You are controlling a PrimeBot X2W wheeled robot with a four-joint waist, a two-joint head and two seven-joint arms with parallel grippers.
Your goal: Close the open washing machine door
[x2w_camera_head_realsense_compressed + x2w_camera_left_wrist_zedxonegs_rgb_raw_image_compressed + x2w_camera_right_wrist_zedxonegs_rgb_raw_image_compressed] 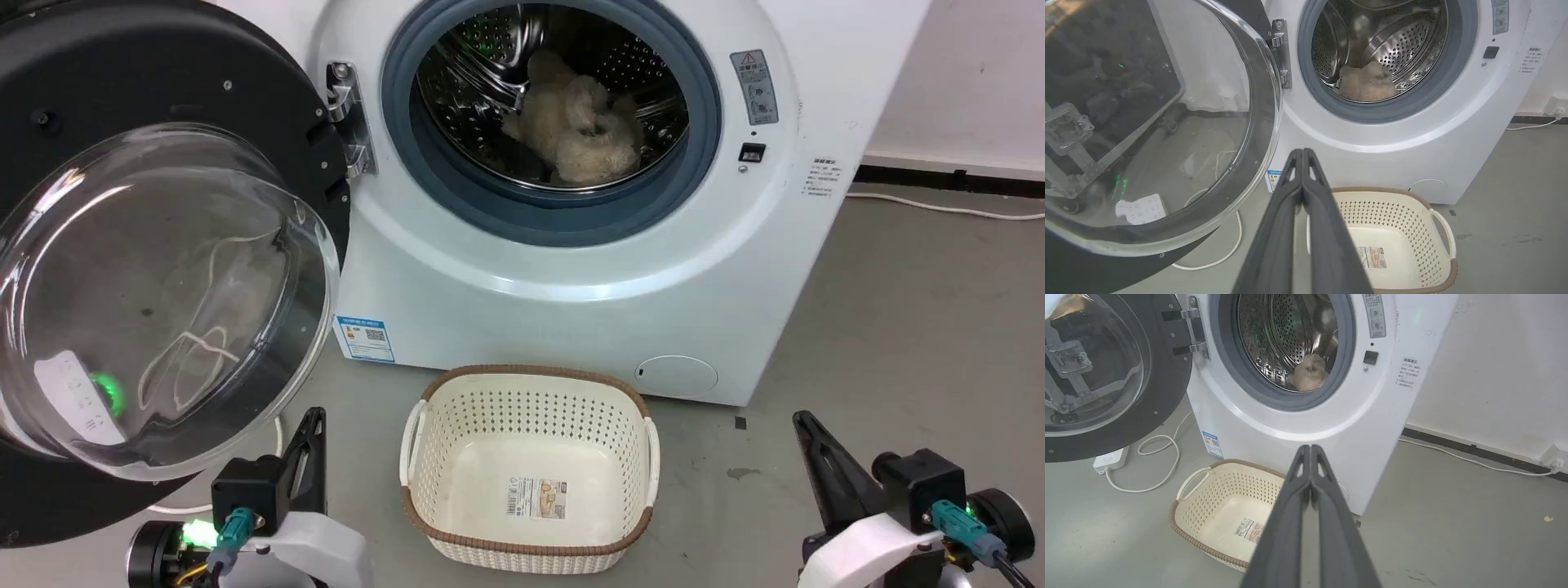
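- Washing machine door [163, 294]: likely heavy, rigid, hinged at three o'clock.
- Push black rim [122, 49] near nine o'clock; glass [188, 245] looks slippery.
- Left gripper [314, 420], right gripper [804, 425] closed, empty.

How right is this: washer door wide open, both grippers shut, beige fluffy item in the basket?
One slip: the beige fluffy item lies in the drum, not the basket, per head view. Door open, left gripper and right gripper shut: correct.

We face a washing machine [571, 310]. Its washing machine door [163, 269] stands swung out to the left. A cloth bundle [575, 126] lies in the drum [482, 73]. On the floor [898, 327] just before the machine sits a basket [531, 416], between our nearer left gripper [314, 418] and right gripper [804, 423].
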